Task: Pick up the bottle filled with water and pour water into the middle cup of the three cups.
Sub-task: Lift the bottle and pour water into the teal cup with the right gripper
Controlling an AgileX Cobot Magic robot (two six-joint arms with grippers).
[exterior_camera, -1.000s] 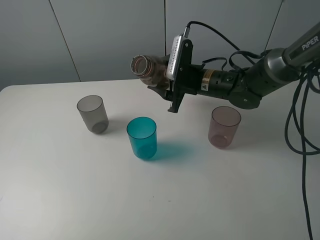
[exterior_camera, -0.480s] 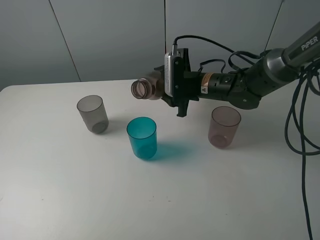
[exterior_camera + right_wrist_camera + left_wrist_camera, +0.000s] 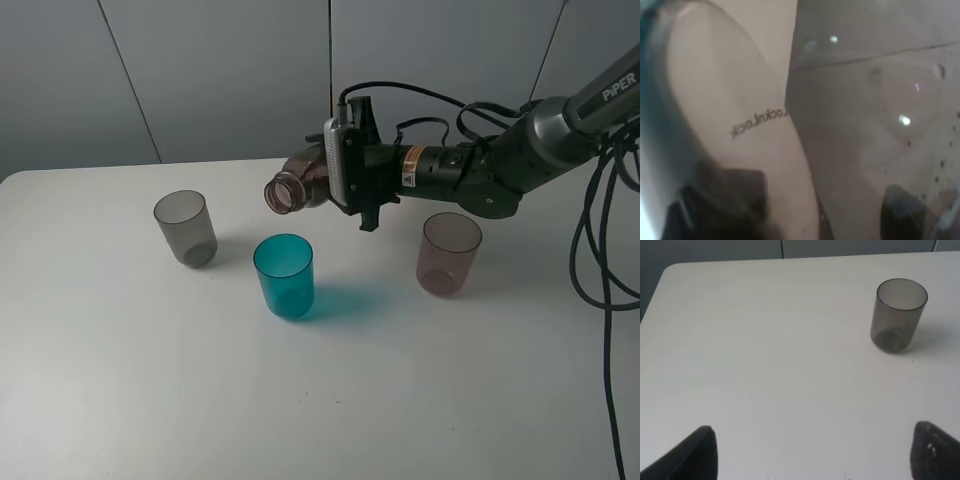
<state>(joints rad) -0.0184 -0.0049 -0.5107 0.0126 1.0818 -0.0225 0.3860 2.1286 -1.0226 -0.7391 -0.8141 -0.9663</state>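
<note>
Between the right gripper's closed fingers, the bottle lies tipped almost flat. It is smoky-brown and translucent, and its uncapped threaded mouth points out past the fingertips and slightly down. Below that mouth stands the middle cup, teal-blue and upright on the table, apart from the bottle. The left gripper's fingers are spread wide and hold nothing. The grey cup stands well ahead of them.
</note>
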